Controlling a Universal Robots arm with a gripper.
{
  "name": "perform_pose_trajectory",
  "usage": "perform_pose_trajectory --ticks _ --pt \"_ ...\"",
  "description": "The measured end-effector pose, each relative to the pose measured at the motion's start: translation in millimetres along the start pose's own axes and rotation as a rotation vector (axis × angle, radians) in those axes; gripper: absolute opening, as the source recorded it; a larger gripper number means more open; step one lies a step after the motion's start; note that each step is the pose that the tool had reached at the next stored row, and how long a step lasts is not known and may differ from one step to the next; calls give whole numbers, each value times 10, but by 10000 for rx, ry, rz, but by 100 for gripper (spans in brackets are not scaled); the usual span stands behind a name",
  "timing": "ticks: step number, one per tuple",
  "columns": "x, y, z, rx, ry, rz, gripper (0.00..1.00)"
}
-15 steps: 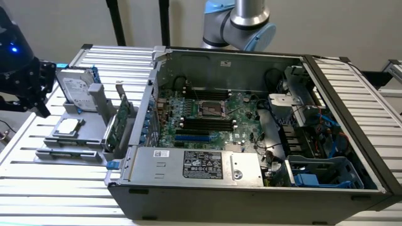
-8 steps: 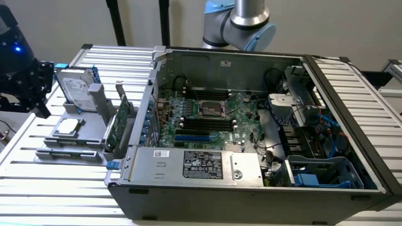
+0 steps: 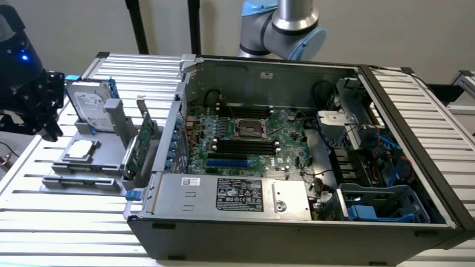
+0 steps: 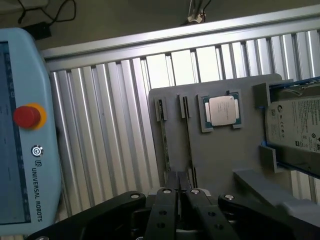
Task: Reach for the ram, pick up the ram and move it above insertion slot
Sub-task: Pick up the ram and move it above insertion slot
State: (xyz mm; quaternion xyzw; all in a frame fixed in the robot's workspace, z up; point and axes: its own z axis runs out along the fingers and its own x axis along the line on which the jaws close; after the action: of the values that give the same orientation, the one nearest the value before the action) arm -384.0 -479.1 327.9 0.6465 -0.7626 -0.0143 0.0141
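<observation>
The tool (image 4: 179,187) hangs over one end of the grey holder (image 4: 220,160), which sits on the slatted bench (image 4: 110,140) toward its edge at the exterior view's left, beside the open computer case (image 3: 297,167). The tool is closed or almost closed; whether a small gap is left I cannot tell. What looks like the ram (image 4: 165,142) stands on edge in a holder groove, not gripped. It is probably light, stiff and fragile, best pinched gently across its flat faces near mid-length. The exterior view shows the black memory slots (image 3: 241,146); the wrist view shows the grooves closely.
</observation>
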Motion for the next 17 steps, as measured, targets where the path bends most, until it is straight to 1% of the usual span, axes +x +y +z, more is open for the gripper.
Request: perform_pose_trajectory --ticks 1,3,4,17 --pt "0 -1 1 1 -1 -11 24" --pt "-1 -4 10 2 -1 -41 24" --pt "-1 -4 24 1 2 -64 31" --pt "-1 -14 261 2 12 -332 31"
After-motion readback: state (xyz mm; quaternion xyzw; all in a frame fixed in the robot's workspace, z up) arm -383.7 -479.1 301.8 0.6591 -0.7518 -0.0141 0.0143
